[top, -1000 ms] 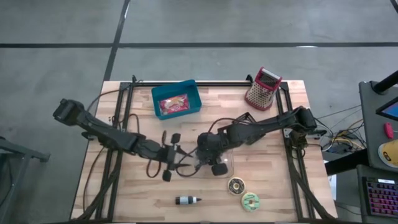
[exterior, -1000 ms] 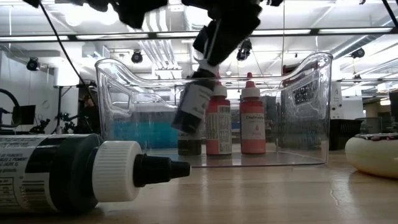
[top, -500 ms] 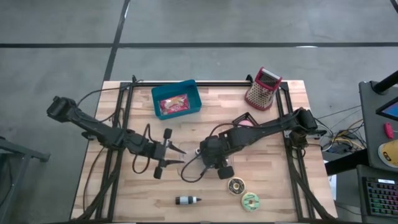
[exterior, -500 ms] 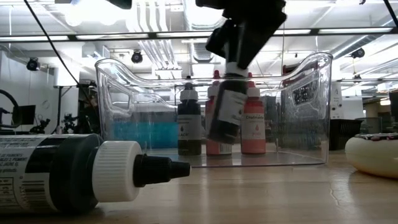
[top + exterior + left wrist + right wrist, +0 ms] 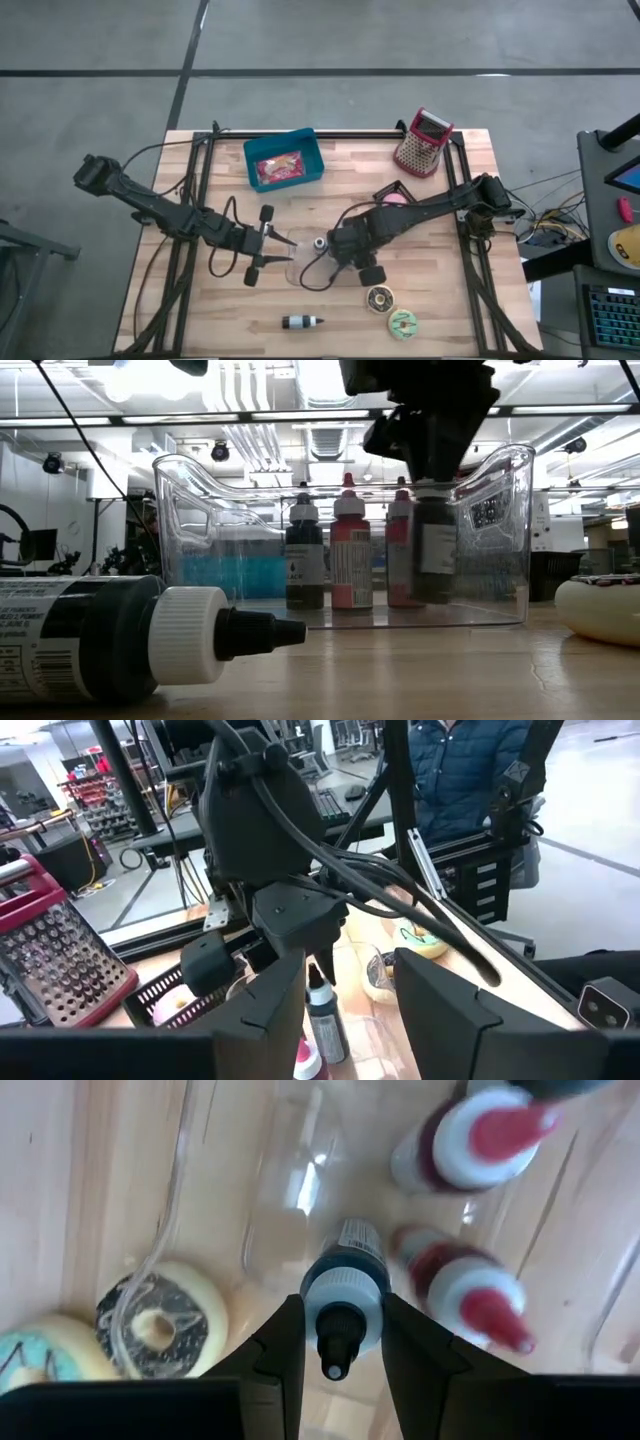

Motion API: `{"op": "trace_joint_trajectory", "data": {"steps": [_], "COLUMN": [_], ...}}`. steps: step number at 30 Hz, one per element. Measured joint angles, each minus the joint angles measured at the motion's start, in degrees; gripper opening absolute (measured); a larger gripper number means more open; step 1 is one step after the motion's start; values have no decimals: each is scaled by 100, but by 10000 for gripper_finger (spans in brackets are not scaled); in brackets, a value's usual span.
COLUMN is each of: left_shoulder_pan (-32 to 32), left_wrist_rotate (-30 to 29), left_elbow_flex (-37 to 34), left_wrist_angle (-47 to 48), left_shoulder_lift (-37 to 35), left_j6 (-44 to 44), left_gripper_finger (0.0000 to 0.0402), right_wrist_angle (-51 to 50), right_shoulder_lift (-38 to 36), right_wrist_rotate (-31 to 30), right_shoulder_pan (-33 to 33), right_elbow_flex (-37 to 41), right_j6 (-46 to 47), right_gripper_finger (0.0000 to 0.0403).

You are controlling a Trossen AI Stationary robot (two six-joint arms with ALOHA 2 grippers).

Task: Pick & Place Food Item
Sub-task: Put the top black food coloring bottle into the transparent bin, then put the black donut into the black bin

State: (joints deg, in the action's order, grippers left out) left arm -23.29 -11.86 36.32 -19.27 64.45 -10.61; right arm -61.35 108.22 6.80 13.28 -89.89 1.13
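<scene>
Right gripper (image 5: 432, 470) clenched on a dark dropper bottle with a white cap (image 5: 345, 1295), inside the clear plastic bin (image 5: 500, 540) at frame centre.

Three more bottles stand in the bin: one dark (image 5: 304, 565), two red (image 5: 350, 560). A fifth bottle (image 5: 301, 322) lies bottom centre. Two doughnuts (image 5: 379, 298) sit lower right. Left gripper (image 5: 266, 246) hangs unclenched, empty, left of the bin.

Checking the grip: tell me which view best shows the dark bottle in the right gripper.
Right wrist view: dark bottle sits between the right gripper's fingers. Low view shows it side-on; left wrist partly; high barely.
</scene>
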Motion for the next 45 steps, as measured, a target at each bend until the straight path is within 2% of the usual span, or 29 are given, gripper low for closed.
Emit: {"op": "trace_joint_trajectory", "data": {"steps": [9, 16, 33, 40, 45], "left_shoulder_pan": [-2, -2, -4, -4, -5], "left_wrist_rotate": [0, 0, 1, 2, 2], "left_elbow_flex": [0, -2, -2, -2, -2], "left_wrist_angle": [0, 2, 2, 2, 2], "left_shoulder_lift": [0, 0, 0, 0, 0], "left_j6": [-15, -15, -55, -57, -120], "left_gripper_finger": [155, 154, 154, 155, 154], "right_wrist_angle": [-362, -422, -425, -431, -442], "right_shoulder_lift": [14, 387, 352, 348, 347], "right_wrist_rotate": [270, 397, 350, 354, 287], "right_shoulder_pan": [0, 2, 11, 11, 11], "right_elbow_flex": [17, -33, -316, -304, -340], "right_j6": [-2, -115, -64, 260, 429], "right_gripper_finger": [95, 95, 98, 215, 256]}}
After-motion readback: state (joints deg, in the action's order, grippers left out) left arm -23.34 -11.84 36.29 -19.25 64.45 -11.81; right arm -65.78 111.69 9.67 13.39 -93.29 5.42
